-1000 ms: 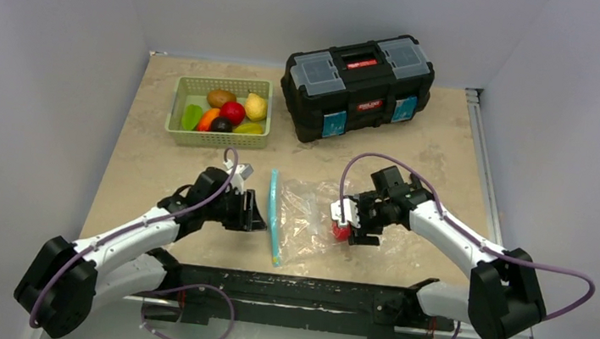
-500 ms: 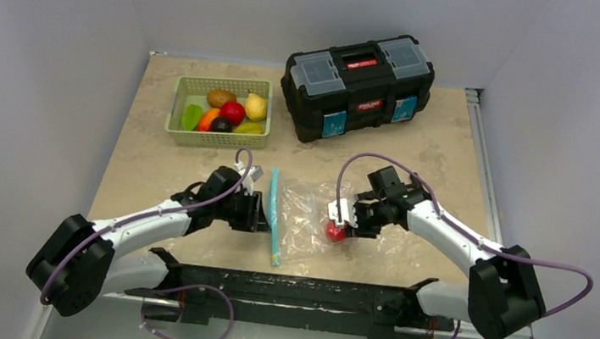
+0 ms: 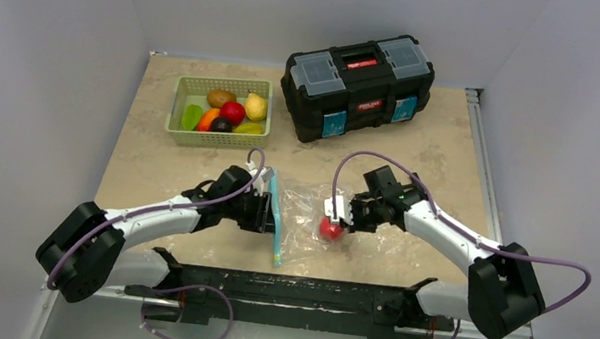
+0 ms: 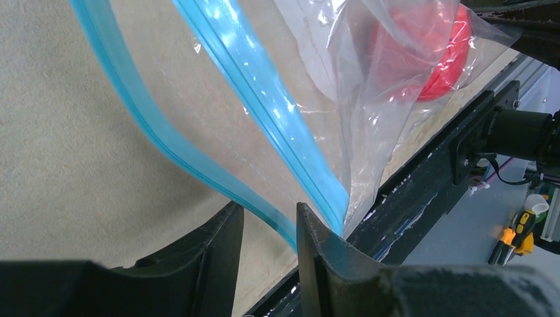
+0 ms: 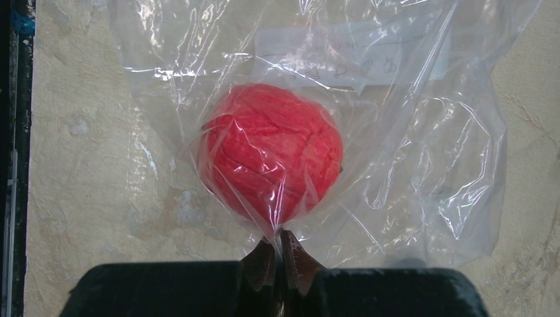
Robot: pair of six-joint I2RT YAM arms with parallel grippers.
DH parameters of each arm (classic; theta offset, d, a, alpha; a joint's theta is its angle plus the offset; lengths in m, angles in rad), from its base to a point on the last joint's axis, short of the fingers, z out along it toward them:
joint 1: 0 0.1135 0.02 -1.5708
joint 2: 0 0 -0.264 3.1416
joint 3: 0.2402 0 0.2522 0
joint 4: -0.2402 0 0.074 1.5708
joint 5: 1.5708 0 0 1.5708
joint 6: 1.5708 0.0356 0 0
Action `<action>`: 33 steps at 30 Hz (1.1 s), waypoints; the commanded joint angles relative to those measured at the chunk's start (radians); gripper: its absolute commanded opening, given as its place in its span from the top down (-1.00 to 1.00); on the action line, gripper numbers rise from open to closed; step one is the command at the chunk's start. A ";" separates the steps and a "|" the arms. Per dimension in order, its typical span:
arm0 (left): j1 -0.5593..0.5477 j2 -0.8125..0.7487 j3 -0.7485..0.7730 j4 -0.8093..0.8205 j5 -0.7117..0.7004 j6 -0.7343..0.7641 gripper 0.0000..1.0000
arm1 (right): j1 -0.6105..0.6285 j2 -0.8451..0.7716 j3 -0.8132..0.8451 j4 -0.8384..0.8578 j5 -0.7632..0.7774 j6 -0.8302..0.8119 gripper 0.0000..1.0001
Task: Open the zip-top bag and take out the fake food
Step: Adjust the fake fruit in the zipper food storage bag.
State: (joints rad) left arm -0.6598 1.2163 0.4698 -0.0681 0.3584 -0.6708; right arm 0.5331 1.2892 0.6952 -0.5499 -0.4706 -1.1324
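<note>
The clear zip-top bag [image 3: 302, 208] lies between my two arms, and its teal zip strip [image 3: 275, 214] stands raised on edge at its left end. One red fake food [image 3: 330, 228] sits inside it. In the left wrist view the bag's mouth gapes. My left gripper [image 4: 267, 210] is open, with the nearer zip lip [image 4: 165, 139] running between its fingers and the other lip [image 4: 264, 105] beyond. My right gripper [image 5: 280, 241] is shut on a fold of bag film just to the right of the red fruit [image 5: 271, 152].
A green basket [image 3: 216, 140] holding several plastic fruits and vegetables stands at the back left. A black toolbox [image 3: 357, 86] sits at the back right. The black mounting rail [image 3: 299, 293] runs along the near edge, close to the bag.
My left gripper has moved right up to the zip strip, which now stands lifted. My right gripper has closed on the bag film and shifted slightly left with the red fruit.
</note>
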 commanded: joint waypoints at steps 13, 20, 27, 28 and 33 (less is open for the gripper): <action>-0.044 0.036 0.038 0.085 -0.004 -0.026 0.33 | 0.080 0.039 0.001 0.113 0.050 0.089 0.99; -0.058 0.050 0.037 0.094 -0.004 -0.029 0.34 | 0.082 0.062 0.053 0.129 0.017 0.121 0.82; -0.063 0.064 0.038 0.102 -0.004 -0.032 0.34 | 0.096 0.119 0.099 0.139 -0.011 0.140 0.74; -0.064 0.068 0.039 0.104 -0.002 -0.032 0.34 | 0.099 0.124 0.099 0.151 -0.003 0.152 0.73; -0.067 0.090 0.044 0.115 0.002 -0.033 0.34 | 0.107 0.146 0.107 0.190 0.026 0.196 0.52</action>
State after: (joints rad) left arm -0.7162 1.2915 0.4728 -0.0090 0.3546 -0.6964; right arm 0.6304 1.4277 0.7593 -0.4175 -0.4404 -0.9890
